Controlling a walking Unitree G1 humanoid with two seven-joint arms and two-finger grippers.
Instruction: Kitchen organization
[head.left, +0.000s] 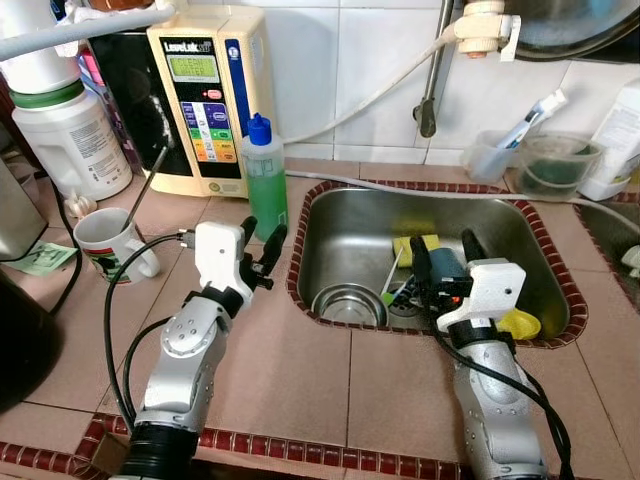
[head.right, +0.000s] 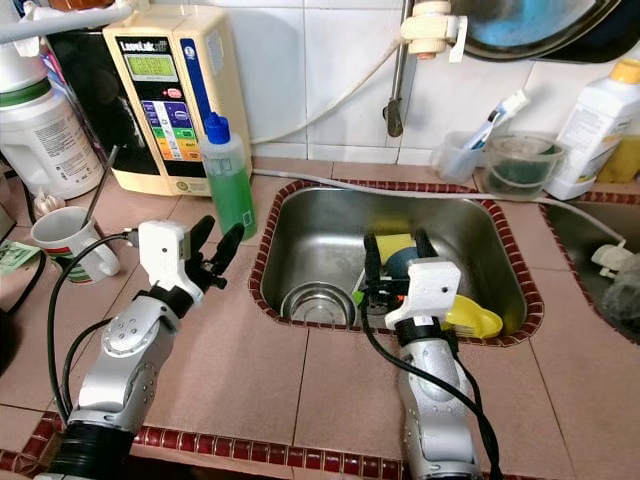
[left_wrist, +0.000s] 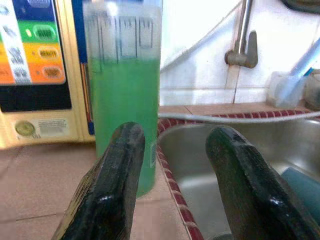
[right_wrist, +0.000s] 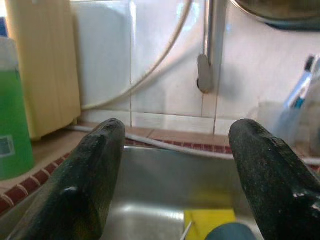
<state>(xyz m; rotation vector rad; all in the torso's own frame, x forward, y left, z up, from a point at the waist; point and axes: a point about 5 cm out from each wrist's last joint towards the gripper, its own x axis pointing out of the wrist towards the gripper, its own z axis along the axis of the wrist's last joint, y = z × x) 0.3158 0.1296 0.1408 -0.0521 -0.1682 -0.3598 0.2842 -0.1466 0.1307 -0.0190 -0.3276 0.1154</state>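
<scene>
Silver forearms rise from the near edge of the tiled table (head.left: 300, 380), one on each side. Beyond them, set into the table, lies the steel sink (head.left: 350, 225), holding a small steel bowl (head.left: 348, 302), a yellow sponge (head.left: 413, 247) and a yellow piece at its near right rim.

On the table's far left stands the cream water machine (head.left: 205, 95), with the green soap bottle (head.left: 266, 180) just in front of it, beside the sink's left rim. A white mug (head.left: 108, 243) with a spoon sits further left.

The left tool (head.left: 263, 247) hovers just short of the bottle, its two fingers apart and empty; in the wrist view the bottle stands ahead, off toward one finger (left_wrist: 112, 185) rather than centred. The right tool (head.left: 443, 258) hangs over the sink, fingers spread wide, holding nothing.

Risk, as I judge it: the bottle is tall, narrow and near the rim, so an off-centre approach could let one finger nudge it over into the sink or against the machine. Soap on its plastic could make a grip slip. The right tool, if lowered, could snag the items crowded round the drain.
</scene>
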